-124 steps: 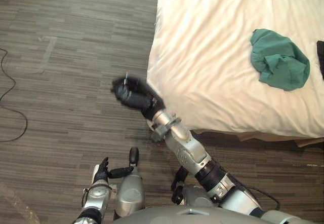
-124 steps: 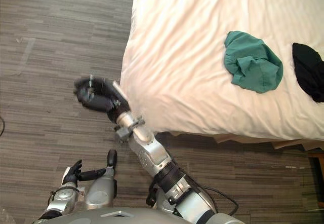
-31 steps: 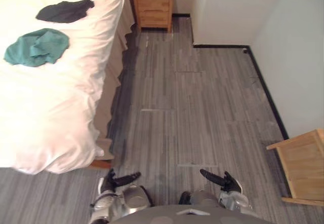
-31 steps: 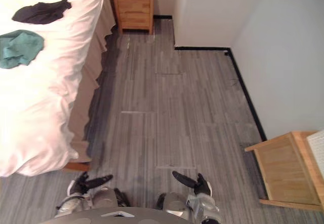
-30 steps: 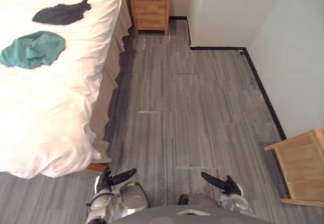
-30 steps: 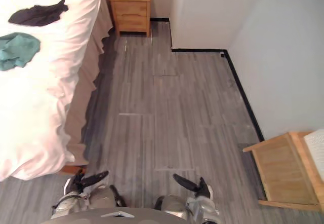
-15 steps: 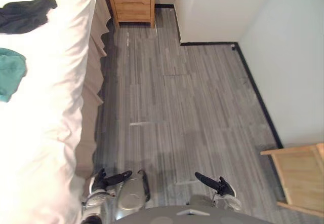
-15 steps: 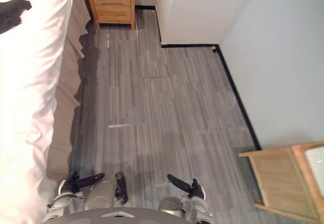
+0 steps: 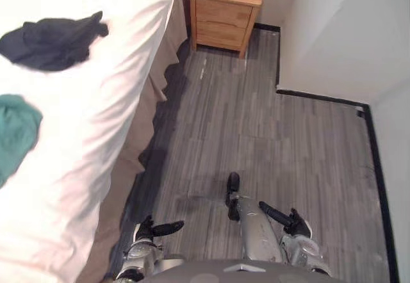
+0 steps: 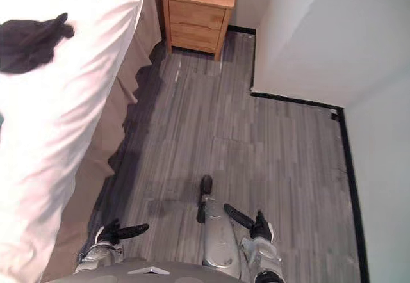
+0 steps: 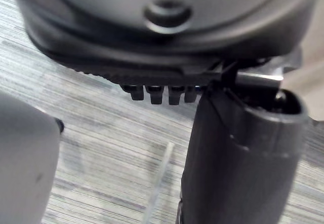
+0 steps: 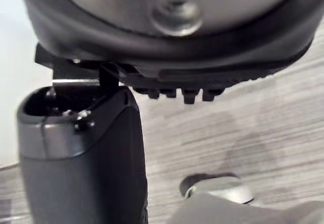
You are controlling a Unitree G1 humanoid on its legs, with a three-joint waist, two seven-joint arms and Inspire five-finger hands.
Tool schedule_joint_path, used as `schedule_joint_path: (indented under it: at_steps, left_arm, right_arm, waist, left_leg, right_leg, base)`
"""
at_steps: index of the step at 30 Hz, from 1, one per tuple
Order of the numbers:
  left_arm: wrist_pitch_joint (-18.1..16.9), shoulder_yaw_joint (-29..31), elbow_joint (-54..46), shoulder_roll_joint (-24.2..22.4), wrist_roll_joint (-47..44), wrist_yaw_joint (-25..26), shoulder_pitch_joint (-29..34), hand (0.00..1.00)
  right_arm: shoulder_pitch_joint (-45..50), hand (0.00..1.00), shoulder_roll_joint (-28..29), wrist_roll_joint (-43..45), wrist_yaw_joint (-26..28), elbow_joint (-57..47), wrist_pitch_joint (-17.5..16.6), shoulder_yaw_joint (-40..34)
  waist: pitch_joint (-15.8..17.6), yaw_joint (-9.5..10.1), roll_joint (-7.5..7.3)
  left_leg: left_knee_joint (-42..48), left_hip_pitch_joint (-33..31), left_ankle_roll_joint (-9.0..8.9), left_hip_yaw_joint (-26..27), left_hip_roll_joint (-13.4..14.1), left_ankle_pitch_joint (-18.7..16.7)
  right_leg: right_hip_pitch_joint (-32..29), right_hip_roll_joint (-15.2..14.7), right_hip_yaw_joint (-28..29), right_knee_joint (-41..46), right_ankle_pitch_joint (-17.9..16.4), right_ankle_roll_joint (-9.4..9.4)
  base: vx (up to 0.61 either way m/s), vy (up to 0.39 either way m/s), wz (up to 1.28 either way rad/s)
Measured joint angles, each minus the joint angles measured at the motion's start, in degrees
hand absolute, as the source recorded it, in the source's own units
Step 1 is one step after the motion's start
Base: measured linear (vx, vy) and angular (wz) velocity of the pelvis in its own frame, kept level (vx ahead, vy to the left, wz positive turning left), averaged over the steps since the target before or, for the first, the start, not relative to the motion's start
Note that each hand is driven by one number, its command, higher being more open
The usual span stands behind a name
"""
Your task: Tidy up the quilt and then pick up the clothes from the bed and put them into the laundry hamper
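Leftward, black garment [image 9: 48,43] on quilt [image 9: 96,110]

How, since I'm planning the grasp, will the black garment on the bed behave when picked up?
The black garment lies crumpled in irregular lobes on the quilt, so it is probably floppy and will drape when lifted. It looks thin, so it is likely light. Pushed, it would probably bunch rather than slide.

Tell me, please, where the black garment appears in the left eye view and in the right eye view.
Left eye view: the black garment lies on the white quilt, upper left.
Right eye view: the same garment, upper left, reaching the picture's left edge.
Shared landmark: the wooden nightstand, at the top of both.
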Motion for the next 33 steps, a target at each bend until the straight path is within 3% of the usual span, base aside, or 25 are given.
schedule_joint_path:
  at_steps: [1, 2, 3, 4, 5, 7, 9, 11, 12, 13, 14, 16, 17, 18, 19, 20, 22, 24, 26, 27, 29, 30, 31, 32, 33]
  left_arm:
    - [0.0, 2.9, -0.2, -1.2, -0.1, -0.5, 0.0, 1.0]
    - [-0.2, 3.8, -0.5, -1.8, -0.1, -0.5, 0.1, 1.0]
    - [-0.7, 5.1, -1.3, -1.9, -0.3, -0.8, 0.1, 1.0]
    - [-1.3, 5.2, -2.7, -1.0, -0.7, -0.9, 0.1, 1.0]
    - [-1.4, 5.1, -3.5, -0.5, -0.9, -0.9, 0.1, 1.0]
    - [-1.8, 5.2, -6.5, 0.2, -1.3, -1.0, 0.1, 1.0]
    - [-2.5, 5.1, -8.0, 0.3, -2.4, -1.4, 0.0, 1.0]
    - [-2.5, 4.3, -8.4, 0.3, -2.3, -1.5, 0.0, 1.0]
    - [-2.3, 4.0, -8.4, 0.2, -2.6, -1.7, -0.2, 1.0]
    - [-2.5, 3.1, -8.4, 0.6, -2.2, -1.7, -0.5, 1.0]
    - [-2.6, 2.9, -8.5, 0.8, -2.5, -1.7, -0.5, 1.0]
    - [-2.3, 3.7, -8.4, 1.6, -3.4, -2.0, -0.7, 1.0]
    - [-2.3, 4.1, -7.8, 1.6, -3.7, -1.9, -0.3, 1.0]
    - [-2.2, 4.0, -7.1, 2.0, -4.5, -1.9, 0.2, 1.0]
    - [-1.9, 3.7, -6.6, 2.5, -4.5, -1.9, 0.1, 1.0]
    - [-1.1, 2.3, -5.7, 4.0, -4.5, -1.9, 0.1, 1.0]
    - [-0.1, 2.0, -4.8, 4.6, -4.5, -1.5, 0.2, 1.0]
    - [0.2, 1.9, -4.4, 4.5, -4.5, -0.9, 0.5, 1.0]
    - [0.2, 1.9, -4.5, 4.1, -4.6, -0.8, 1.2, 1.0]
    - [0.2, 1.9, -4.5, 3.7, -4.6, -0.7, 1.4, 1.0]
    - [0.2, 1.9, -4.5, 3.2, -4.6, -0.6, 1.2, 1.0]
    - [0.1, 1.9, -4.5, 2.9, -4.5, -0.5, 1.0, 1.0]
    - [-0.3, 2.1, -4.5, 3.0, -4.5, -0.5, 0.9, 1.0]
    - [-0.4, 2.4, -4.3, 2.9, -4.5, -0.5, 0.7, 1.0]
    - [-0.3, 3.1, -3.8, 0.9, -4.7, -0.7, 0.7, 1.0]
  right_arm:
    - [0.1, 1.0, -0.4, 0.0, -0.1, -0.1, 0.2, 0.1]
    - [0.3, 1.0, -0.7, 0.0, -0.3, 0.1, 0.7, 0.3]
    - [0.6, 1.0, -1.1, 0.0, -0.4, 0.3, 1.0, 0.7]
    - [0.8, 1.0, -0.9, 0.1, -0.6, 0.8, 0.9, 1.8]
    - [0.8, 1.0, -0.8, 0.1, -0.8, 1.3, 0.8, 2.8]
    - [0.6, 1.0, -0.4, -0.1, -0.9, 2.2, 0.9, 5.1]
    - [-0.4, 1.0, 1.0, -1.6, -1.0, 2.9, 1.1, 4.9]
    - [-0.8, 1.0, 2.0, -2.2, -0.9, 3.2, 1.1, 4.9]
    - [-0.7, 1.0, 2.0, -2.2, -0.8, 3.5, 1.2, 4.6]
    - [-0.8, 1.0, 3.1, -2.2, -0.9, 3.6, 1.3, 5.4]
    - [-1.1, 1.0, 3.5, -2.3, -0.9, 3.5, 1.2, 5.8]
    - [-1.1, 1.0, 3.7, -2.5, -0.1, 3.5, 1.3, 6.8]
    - [-0.9, 1.0, 4.0, -4.0, -0.1, 3.8, 1.2, 6.7]
    - [-0.8, 1.0, 4.1, -4.6, -0.1, 3.8, 1.1, 6.7]
    - [-0.6, 1.0, 4.3, -4.7, -0.1, 3.7, 1.0, 6.7]
    - [-0.5, 1.0, 4.7, -4.6, 0.0, 3.5, 1.2, 6.7]
    - [-1.0, 1.0, 4.6, -6.0, 0.0, 3.0, 1.2, 6.8]
    - [-1.2, 1.0, 4.2, -6.8, -0.1, 1.8, 1.0, 7.2]
    - [-1.5, 1.0, 3.6, -7.0, -0.1, 1.2, 0.9, 7.2]
    - [-1.7, 1.0, 3.2, -7.2, -0.1, 1.0, 0.9, 7.2]
    - [-1.6, 1.0, 2.8, -7.5, -0.2, 0.5, 0.8, 7.2]
    - [-1.3, 1.0, 2.8, -8.6, -0.2, -0.2, 0.9, 6.6]
    - [-0.7, 1.0, 3.2, -8.7, -0.1, 0.0, 1.1, 5.6]
    - [-1.2, 1.0, 3.0, -8.7, 0.1, 0.4, 1.3, 4.6]
    - [-2.1, 1.0, 1.3, -9.2, -0.1, 0.9, 1.6, 4.3]
  waist:
    - [0.6, -0.11, 1.07]
    - [0.9, 0.11, 1.19]
    - [1.4, 0.89, 1.95]
    - [2.0, 1.96, 0.93]
    - [2.1, 2.35, -0.15]
    - [1.6, 4.44, -1.76]
    - [2.0, 4.98, -2.85]
    - [1.7, 5.16, -3.25]
    - [1.6, 6.01, -3.49]
    - [0.8, 6.07, -5.26]
    - [0.7, 6.11, -5.48]
    - [0.5, 6.52, -6.21]
    - [0.1, 7.2, -6.9]
    - [-0.3, 7.43, -7.59]
    - [-0.4, 7.0, -8.41]
    - [-0.6, 6.23, -9.31]
    - [-0.3, 5.64, -10.02]
    - [-0.3, 5.2, -9.06]
    - [-0.3, 4.71, -7.97]
    - [-0.2, 4.56, -7.23]
    - [-0.2, 4.23, -6.46]
    - [-0.5, 4.15, -6.99]
    - [-0.9, 4.21, -8.16]
    - [-0.3, 4.26, -6.85]
    - [-0.1, 4.67, -4.2]
  left_leg:
    - [11.7, -4.7, -2.33, -1.1, 1.5, 13.7]
    - [18.6, -7.5, -4.37, -1.6, 2.6, 16.4]
    - [33.2, -13.6, -3.49, -0.5, 5.2, 10.9]
    - [40.8, -18.2, -2.29, 2.0, 6.1, 4.8]
    - [41.7, -20.5, -1.4, 3.2, 5.8, 2.5]
    - [34.7, -29.3, -0.17, 7.6, 4.0, -4.5]
    - [19.3, -32.8, 0.29, 10.0, 0.3, -6.7]
    - [-3.5, -34.0, 1.61, 12.1, -3.3, -2.0]
    - [-10.4, -33.4, 4.02, 12.5, -5.0, 8.5]
    - [-10.5, -32.8, 5.42, 13.6, -7.4, 5.8]
    - [-9.0, -33.4, 6.57, 13.5, -7.5, 4.7]
    - [-3.3, -33.5, 9.28, 13.7, -7.2, 3.5]
    - [-2.9, -30.5, 9.58, 13.9, -7.5, 0.9]
    - [-3.9, -26.4, 9.44, 13.7, -8.2, -3.0]
    - [-3.7, -25.0, 9.66, 13.1, -8.9, -4.3]
    - [-3.9, -22.3, 10.02, 10.8, -10.5, -7.3]
    - [-6.2, -15.7, 10.1, 7.7, -11.6, -7.9]
    - [-10.8, -9.9, 9.92, 3.8, -10.8, -7.8]
    - [-12.9, -6.9, 9.68, -0.7, -9.2, -7.7]
    - [-13.0, -6.1, 9.59, -4.0, -8.1, -7.7]
    - [-12.4, -6.6, 8.34, -10.1, -6.5, -8.2]
    - [-10.7, -8.1, 6.19, -14.1, -6.2, -9.4]
    - [-9.2, -8.8, 2.09, -17.3, -6.2, -11.9]
    - [-8.5, -8.8, 0.92, -19.0, -4.7, -12.9]
    - [-7.3, -9.9, -0.24, -21.3, -1.7, -12.3]
  right_leg:
    - [5.3, 1.8, -0.1, -2.2, -2.8, -0.89]
    - [8.3, 3.2, 0.1, -4.3, -3.3, -1.22]
    - [14.6, 5.6, 0.4, -7.6, -4.4, -2.16]
    - [20.2, 6.5, 1.6, -9.9, -6.0, -2.59]
    - [22.5, 6.4, 2.3, -10.8, -6.8, -2.56]
    - [29.3, 6.0, 5.2, -14.4, -8.4, -1.25]
    - [33.3, 4.1, 6.6, -17.2, -9.5, 0.69]
    - [37.0, 1.8, 6.9, -20.2, -11.3, 2.76]
    - [39.4, 0.4, 7.5, -21.6, -12.6, 3.75]
    - [39.6, -1.4, 7.5, -22.1, -12.1, 4.08]
    - [39.5, -1.5, 7.3, -21.9, -10.6, 4.5]
    - [39.1, -2.9, 8.0, -16.1, -8.6, 6.59]
    - [36.2, -3.4, 8.8, -5.1, -8.8, 7.56]
    - [30.9, -5.0, 9.7, 10.9, -6.8, 12.75]
    - [27.9, -5.9, 10.6, 18.8, -4.4, 16.98]
    - [22.3, -7.4, 11.0, 33.4, -4.0, 18.08]
    - [16.3, -8.9, 8.0, 45.1, -6.6, 13.77]
    - [12.8, -8.8, 3.5, 42.5, -10.1, 8.97]
    - [10.0, -8.2, 0.8, 32.5, -13.3, 6.94]
    - [8.6, -7.0, 1.8, 22.1, -13.9, 6.58]
    - [7.9, -4.7, 10.3, 3.1, -11.5, 8.47]
    - [8.3, -4.7, 19.6, -7.3, -7.6, 10.81]
    - [10.8, -6.7, 25.7, -13.8, -4.0, 14.85]
    - [12.0, -5.7, 24.5, -12.5, 1.1, 14.47]
    - [12.2, -4.0, 19.6, -6.6, -3.9, 11.67]
  base:
    - [0.88, -0.396, -0.1]
    - [0.72, -0.233, -0.18]
    - [0.68, -0.18, -0.33]
    - [0.64, -0.185, -0.36]
    - [0.6, -0.173, -0.41]
    - [0.61, -0.11, -0.52]
    - [0.66, 0.018, -0.53]
    - [0.71, 0.123, -0.38]
    - [0.66, 0.151, -0.21]
    - [0.68, 0.141, -0.18]
    - [0.82, 0.192, 0.04]
    - [0.61, 0.162, 0.07]
    - [0.6, 0.161, -0.07]
    - [0.71, 0.181, 0.03]
    - [0.55, 0.073, 0.42]
    - [0.55, -0.004, 0.7]
    - [0.54, -0.059, 0.87]
    - [0.53, -0.159, 1.04]
    - [0.56, -0.285, 1.23]
    - [0.49, -0.356, 1.48]
    - [0.46, -0.419, 1.76]
    - [0.47, -0.521, 2.33]
    - [0.48, -0.559, 2.42]
    - [0.43, -0.593, 2.28]
    - [0.33, -0.55, 1.98]
